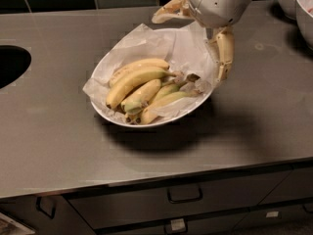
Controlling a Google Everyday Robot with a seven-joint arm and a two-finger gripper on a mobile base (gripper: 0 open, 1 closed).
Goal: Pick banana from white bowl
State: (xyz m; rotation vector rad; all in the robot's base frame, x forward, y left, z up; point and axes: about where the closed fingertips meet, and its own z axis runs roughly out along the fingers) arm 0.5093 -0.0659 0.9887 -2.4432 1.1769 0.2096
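The white bowl (161, 123) is wide, oval and lined with crumpled white paper; it sits mid-counter. Several bananas lie in it. The short, plump, green-tinged banana (141, 96) lies in the middle of the bunch, between longer yellow ones. My gripper (190, 48) hangs above the bowl's right and far rim. It is open and empty. One finger (171, 8) points left over the paper's far edge. The other finger (225, 53) points down just outside the right rim. Neither finger touches a banana.
A dark round opening (10, 65) is cut into the grey counter at the left. Two smaller white bowls (303, 9) stand at the far right corner. Drawers with handles (185, 195) run below the counter's front edge.
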